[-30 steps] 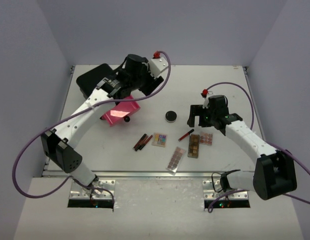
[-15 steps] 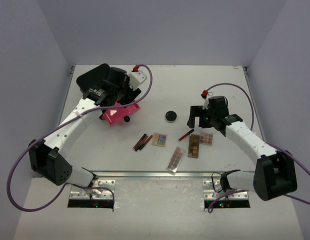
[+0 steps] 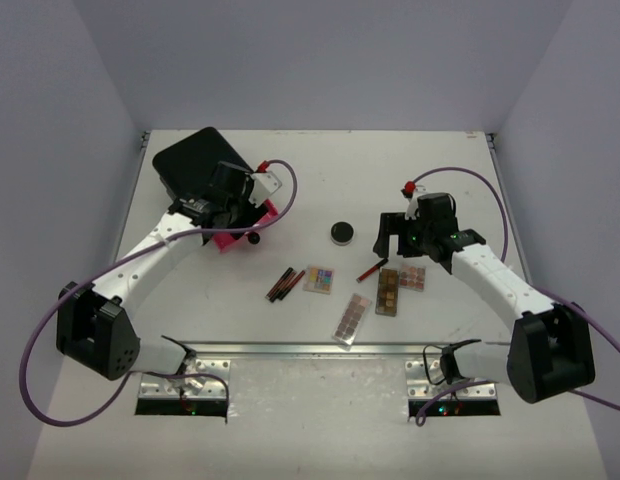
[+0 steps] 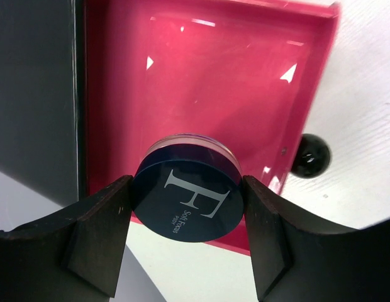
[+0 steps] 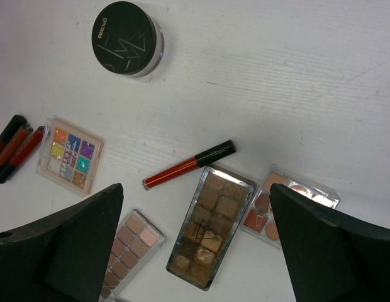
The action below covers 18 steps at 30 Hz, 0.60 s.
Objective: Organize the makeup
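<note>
While the left gripper (image 4: 189,212) hangs over the open pink drawer (image 4: 201,82), its two fingers (image 4: 100,233) are pinched on a blue round compact (image 4: 185,200), one pad on each side of the rim. The compact's dark blue lid, marked with a white letter F, faces the wrist camera. In that view the compact overlaps the drawer's lower side wall. Whether it touches the drawer floor cannot be told. The drawer projects from the large black box (image 3: 190,160), and its round black knob (image 4: 310,155) sits just outside the front wall, over the white table (image 3: 410,160).

The right gripper (image 5: 195,187) is spread wide and grips nothing. It hovers above the loose makeup on the table.
- A red stick with a black cap (image 5: 189,165) lies slanted directly below the gap between the fingers.
- A long brown palette (image 5: 211,226) lies just beside the red stick, nearer the wrist.
- A long palette of pale nude shades (image 5: 129,248) lies close to the left finger and is partly hidden by it.
- A small blush palette (image 5: 280,207) lies touching or nearly touching the brown palette.
- A square multicolour palette (image 5: 69,162) lies apart to the left.
- Three slim dark and red sticks (image 5: 16,146) lie together at the frame edge.
- A black round compact (image 5: 124,38) stands well apart, beyond the fingertips.
</note>
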Available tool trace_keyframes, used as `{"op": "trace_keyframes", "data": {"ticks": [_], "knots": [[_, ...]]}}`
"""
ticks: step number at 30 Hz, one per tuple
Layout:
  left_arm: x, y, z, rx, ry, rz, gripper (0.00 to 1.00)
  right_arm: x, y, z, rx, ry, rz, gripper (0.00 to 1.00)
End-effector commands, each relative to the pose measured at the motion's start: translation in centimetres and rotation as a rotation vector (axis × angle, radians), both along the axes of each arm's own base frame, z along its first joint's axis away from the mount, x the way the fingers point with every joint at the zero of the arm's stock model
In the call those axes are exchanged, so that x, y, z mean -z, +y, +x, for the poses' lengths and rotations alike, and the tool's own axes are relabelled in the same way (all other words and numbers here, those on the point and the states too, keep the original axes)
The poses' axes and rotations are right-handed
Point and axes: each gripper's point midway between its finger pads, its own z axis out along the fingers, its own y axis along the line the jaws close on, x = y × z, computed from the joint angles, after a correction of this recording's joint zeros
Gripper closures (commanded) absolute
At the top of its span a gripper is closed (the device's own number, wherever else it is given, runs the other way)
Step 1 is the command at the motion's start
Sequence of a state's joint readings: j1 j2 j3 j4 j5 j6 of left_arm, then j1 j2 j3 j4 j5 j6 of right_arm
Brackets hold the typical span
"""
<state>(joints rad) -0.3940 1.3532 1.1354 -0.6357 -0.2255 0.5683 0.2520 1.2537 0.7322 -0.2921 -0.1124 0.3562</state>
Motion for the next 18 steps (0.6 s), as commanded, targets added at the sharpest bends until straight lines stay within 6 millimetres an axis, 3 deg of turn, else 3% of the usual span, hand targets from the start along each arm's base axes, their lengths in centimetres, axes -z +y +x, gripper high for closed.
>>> {"op": "trace_keyframes", "data": {"ticks": [1, 6, 11, 18], "knots": [[-1.7, 1.5, 1.3, -0.040, -0.094, 0.006, 0.87, -1.2, 0.7, 0.7, -0.014, -0.038, 0.036, 0.01], [-1.0, 2.6, 1.2, -0.055, -0.082, 0.026, 0.85, -1.2, 0.8, 0.8, -0.014, -0.038, 0.039, 0.01], [-0.5, 2.2, 2.1, -0.049, -0.085, 0.013, 0.79, -1.0, 0.9, 0.7, -0.013, -0.029, 0.044, 0.01], [0.7, 3.0, 1.8, -0.071, -0.054, 0.019, 0.70, -0.9, 0.3, 0.5, -0.010, -0.032, 0.017, 0.01]]}}
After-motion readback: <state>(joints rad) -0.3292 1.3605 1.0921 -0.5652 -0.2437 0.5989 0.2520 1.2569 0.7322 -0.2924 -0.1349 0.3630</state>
